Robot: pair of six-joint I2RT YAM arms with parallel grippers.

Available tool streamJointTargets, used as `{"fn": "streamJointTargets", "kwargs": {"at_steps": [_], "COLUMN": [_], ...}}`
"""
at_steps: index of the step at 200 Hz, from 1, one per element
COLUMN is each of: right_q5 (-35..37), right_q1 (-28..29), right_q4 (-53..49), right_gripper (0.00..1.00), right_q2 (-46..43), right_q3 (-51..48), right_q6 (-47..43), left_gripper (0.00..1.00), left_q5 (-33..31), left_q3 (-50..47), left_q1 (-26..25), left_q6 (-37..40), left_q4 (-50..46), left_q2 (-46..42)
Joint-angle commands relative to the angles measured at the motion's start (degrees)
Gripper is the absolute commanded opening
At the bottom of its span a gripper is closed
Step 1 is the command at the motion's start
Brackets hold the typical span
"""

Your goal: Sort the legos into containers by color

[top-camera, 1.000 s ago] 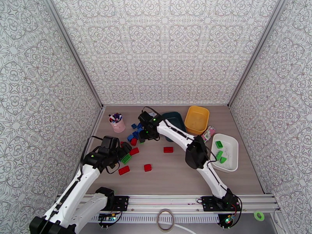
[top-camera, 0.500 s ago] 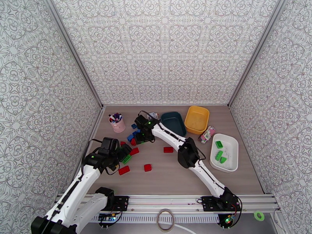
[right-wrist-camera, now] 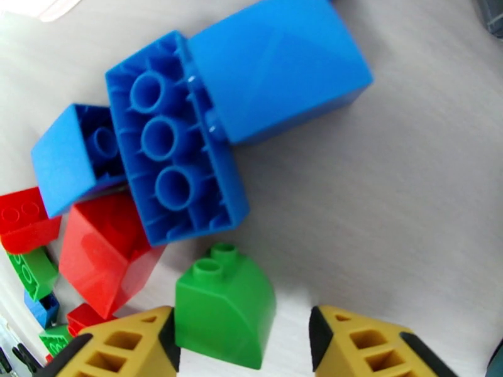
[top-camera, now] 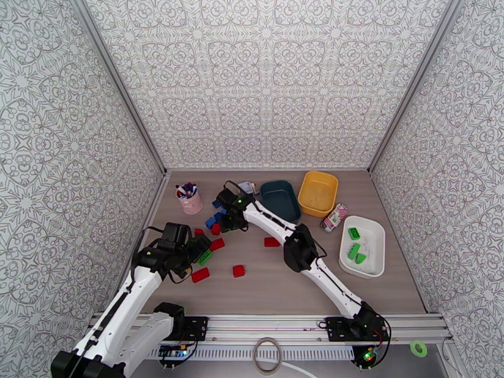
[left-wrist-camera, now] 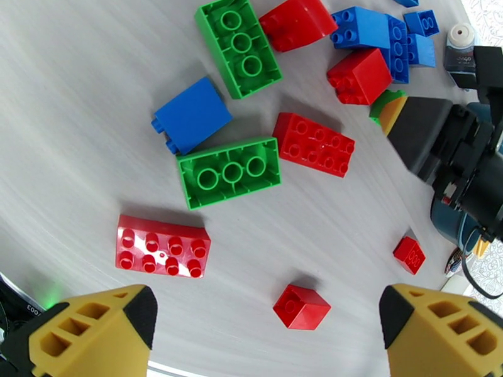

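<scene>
Red, green and blue legos lie loose left of centre on the table. My right gripper reaches into the blue and red cluster. In the right wrist view its jaws straddle a green wedge lego: the left finger touches it and a gap remains on the right. An upturned blue brick lies just beyond. My left gripper hovers open over two green bricks, a blue one and red ones. The teal tub, yellow tub and white tub stand at the right.
A pink cup with pens stands at the back left. A striped packet lies between the yellow and white tubs. Green bricks lie in the white tub. Single red bricks sit mid-table.
The right arm has shifted a little left at the brick cluster, and its jaws are around the green wedge. The left arm has barely moved.
</scene>
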Motion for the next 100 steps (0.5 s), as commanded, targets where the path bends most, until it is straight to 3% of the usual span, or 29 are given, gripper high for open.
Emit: {"fn": "streamJointTargets", "kwargs": {"at_steps": [1,56,100], "right_q5": [1.68,1.88,2.68], "right_q1": [0.43,0.33,-0.18], "right_q4": [0.78,0.66,0.94], "right_gripper": [0.55,0.38,0.28], "right_q2": [2.55,1.24,-6.7], "right_q3": [2.04,1.75,-3.61], "right_q6": [0.95,0.26,-0.89], "left_gripper": [0.99,0.99,0.99], "left_q5": [0.43,0.73,2.5], "left_q3": [0.17,0.43,1.72], "left_q1": [0.64,0.68,-1.8], "left_q6": [0.59,0.51,1.21], "left_q4": [-1.92,-0.7,5.81], "left_q2": [-0.55,-0.14,4.15]}}
